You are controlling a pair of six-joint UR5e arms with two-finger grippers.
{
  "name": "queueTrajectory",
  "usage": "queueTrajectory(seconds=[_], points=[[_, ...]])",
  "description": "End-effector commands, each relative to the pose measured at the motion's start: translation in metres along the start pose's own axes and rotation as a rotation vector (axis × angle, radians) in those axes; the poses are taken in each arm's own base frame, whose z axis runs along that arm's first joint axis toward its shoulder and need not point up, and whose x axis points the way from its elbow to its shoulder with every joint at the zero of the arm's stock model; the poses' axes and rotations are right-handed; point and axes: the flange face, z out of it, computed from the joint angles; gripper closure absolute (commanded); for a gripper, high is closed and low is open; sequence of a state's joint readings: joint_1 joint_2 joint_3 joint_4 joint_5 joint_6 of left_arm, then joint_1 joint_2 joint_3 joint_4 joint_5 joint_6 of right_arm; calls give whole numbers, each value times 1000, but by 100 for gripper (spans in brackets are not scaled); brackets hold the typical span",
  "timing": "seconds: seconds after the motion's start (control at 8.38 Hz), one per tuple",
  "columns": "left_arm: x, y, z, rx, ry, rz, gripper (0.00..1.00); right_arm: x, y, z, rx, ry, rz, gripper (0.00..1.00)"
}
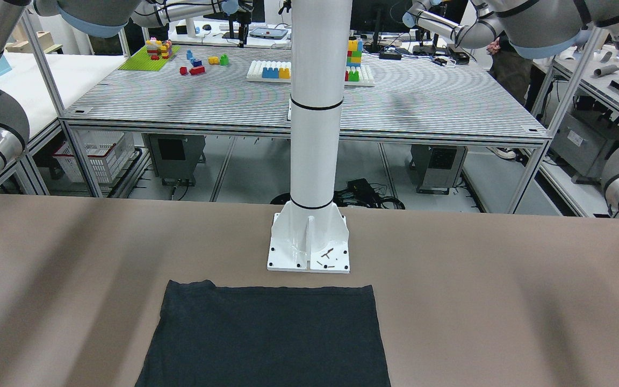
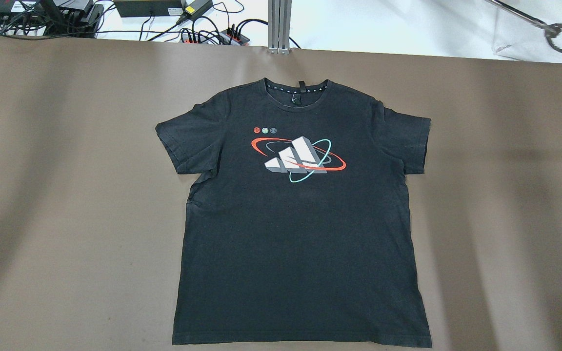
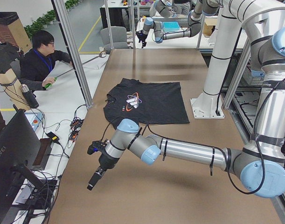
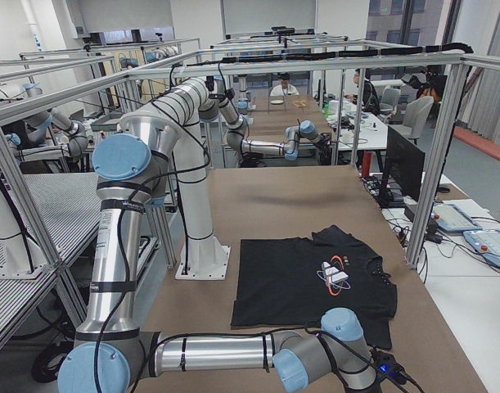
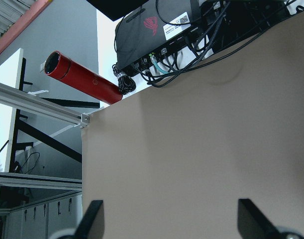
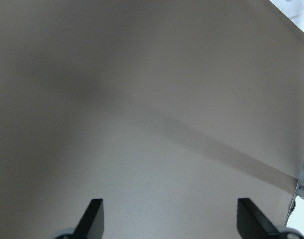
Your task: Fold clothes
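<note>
Black T-shirt (image 2: 300, 234) lies flat, print up, mid overhead frame, collar toward top; probably light, limp cotton, so pinch sleeve hems (image 2: 168, 146) or bottom corners (image 2: 184, 335); left gripper (image 5: 169, 219) and right gripper (image 6: 169, 219) spread wide, empty.

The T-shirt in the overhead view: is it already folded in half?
No, the T-shirt lies spread flat on the table, print facing up, with both short sleeves stretched out to the sides.
</note>
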State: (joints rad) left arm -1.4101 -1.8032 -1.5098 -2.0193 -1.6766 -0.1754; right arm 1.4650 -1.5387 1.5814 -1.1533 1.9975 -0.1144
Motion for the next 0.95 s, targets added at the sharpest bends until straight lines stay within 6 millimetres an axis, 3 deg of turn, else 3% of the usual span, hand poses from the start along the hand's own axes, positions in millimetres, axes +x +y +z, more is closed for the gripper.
queueTrajectory(seconds=[0.0, 0.12, 0.72, 0.84], points=[[-4, 13, 11, -27, -5, 4, 6, -3, -4, -5, 13, -4, -5, 6], [0, 1, 8, -17, -3, 0, 6, -2, -4, -5, 12, -3, -4, 6], [-4, 5, 5, -7, -29, -9, 6, -2, -5, -3, 0, -2, -2, 6], [-3, 5, 4, -6, -23, -5, 6, 0, -28, -5, 16, 0, -11, 6]])
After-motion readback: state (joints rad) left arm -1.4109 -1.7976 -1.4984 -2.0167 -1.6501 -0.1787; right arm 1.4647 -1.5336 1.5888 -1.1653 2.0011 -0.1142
